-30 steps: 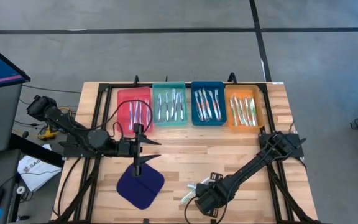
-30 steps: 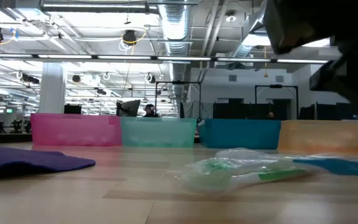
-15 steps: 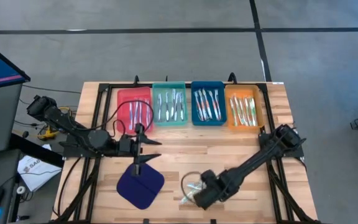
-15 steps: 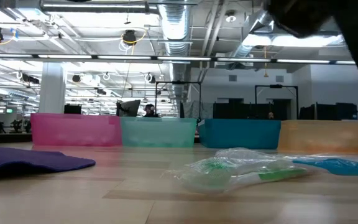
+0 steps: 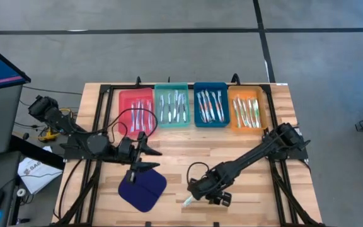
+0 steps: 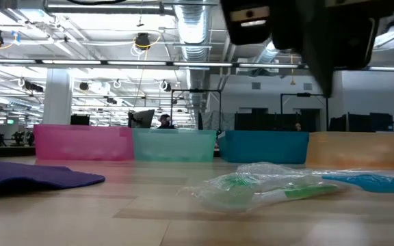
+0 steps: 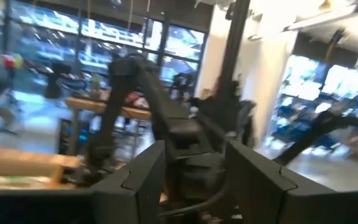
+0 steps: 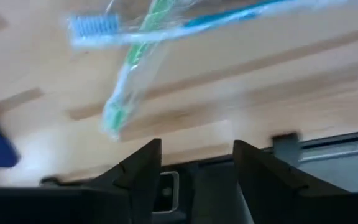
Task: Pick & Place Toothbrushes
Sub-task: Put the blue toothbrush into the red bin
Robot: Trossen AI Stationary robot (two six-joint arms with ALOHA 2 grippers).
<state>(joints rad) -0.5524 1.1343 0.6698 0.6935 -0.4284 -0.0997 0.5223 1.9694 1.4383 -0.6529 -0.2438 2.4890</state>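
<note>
Above loose toothbrushes (image 8: pixel 135 56) | right tool (image 8: pixel 194 165): fingers apart; empty | left tool (image 7: pixel 191 180): spread; empty

From my seat, the back edge of the table (image 5: pixel 175 154) is walled off by four trays side by side: the red tray (image 5: pixel 135 110), teal tray (image 5: pixel 171 106), blue tray (image 5: pixel 210 104) and orange tray (image 5: pixel 247 108). In front of them runs a bare strip of wood where I can pass. The left arm (image 5: pixel 87 144) reaches across the left half, ending above the dark blue pad (image 5: pixel 142 188). The right arm (image 5: pixel 251 160) slants across the right front. Two wrapped toothbrushes (image 6: pixel 265 184) lie loose on the front centre, under the right gripper (image 5: pixel 207 189).
</note>
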